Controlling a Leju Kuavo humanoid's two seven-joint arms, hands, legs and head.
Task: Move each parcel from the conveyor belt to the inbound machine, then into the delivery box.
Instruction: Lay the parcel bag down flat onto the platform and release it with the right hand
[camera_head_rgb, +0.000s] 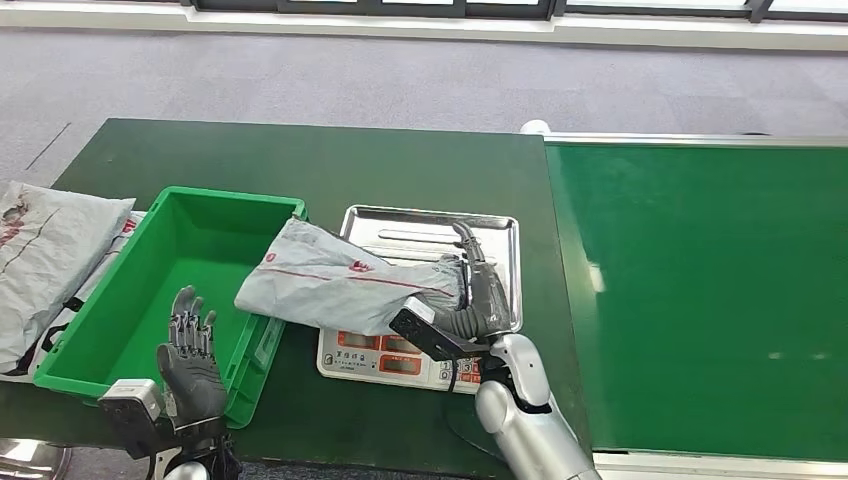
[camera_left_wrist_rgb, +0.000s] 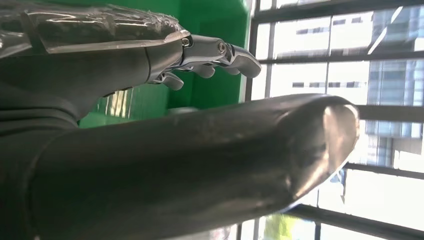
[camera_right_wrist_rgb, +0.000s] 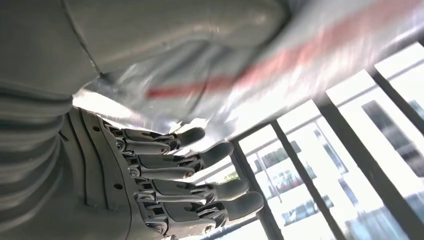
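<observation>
Where the head view looks down on the bench (camera_head_rgb: 330, 160), the right hand (camera_head_rgb: 470, 290) is open at a grey parcel (camera_head_rgb: 340, 285) spanning from the inbound machine (camera_head_rgb: 400, 360) over the green delivery box (camera_head_rgb: 160, 290) rim; the left hand (camera_head_rgb: 190, 350) hovers at the box, fingers spread, empty. Left wrist view: fingers (camera_left_wrist_rgb: 220, 52) apart before the green wall. Right wrist view: fingers (camera_right_wrist_rgb: 200, 160) open at the parcel's edge, apart from the thumb.

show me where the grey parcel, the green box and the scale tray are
grey parcel (camera_head_rgb: 330, 280), head view, middle of the bag.
green box (camera_head_rgb: 232, 197), head view, far rim.
scale tray (camera_head_rgb: 420, 215), head view, bare far edge.
</observation>
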